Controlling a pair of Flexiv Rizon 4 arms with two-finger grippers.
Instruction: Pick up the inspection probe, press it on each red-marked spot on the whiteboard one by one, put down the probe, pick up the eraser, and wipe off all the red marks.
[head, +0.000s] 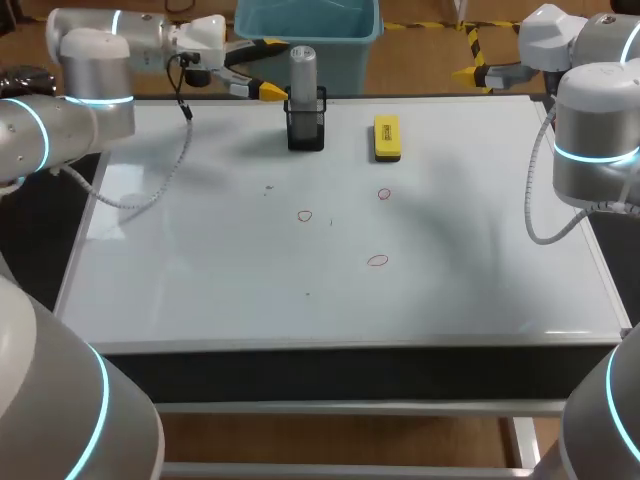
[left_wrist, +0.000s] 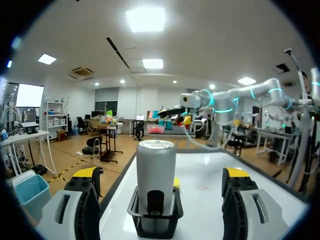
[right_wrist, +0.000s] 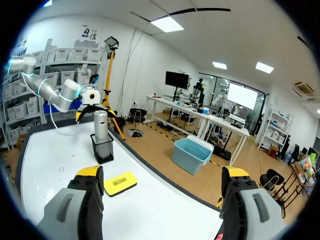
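Note:
The grey cylindrical probe (head: 303, 72) stands upright in a black mesh holder (head: 306, 128) at the whiteboard's far edge. My left gripper (head: 271, 68) is open just left of the probe, level with its upper part. In the left wrist view the probe (left_wrist: 155, 172) stands slightly ahead, centred between the yellow fingertips (left_wrist: 85, 173). The yellow eraser (head: 387, 138) lies to the right of the holder. Three red circles (head: 305, 215) (head: 384, 194) (head: 377, 260) mark the board. My right gripper (head: 475, 72) hovers open at the far right corner, with the eraser (right_wrist: 120, 183) ahead of it.
The whiteboard (head: 200, 280) covers most of the table. A teal bin (head: 306, 30) stands behind the far edge, just beyond the holder. A grey cable (head: 160, 185) from my left arm droops over the board's left part.

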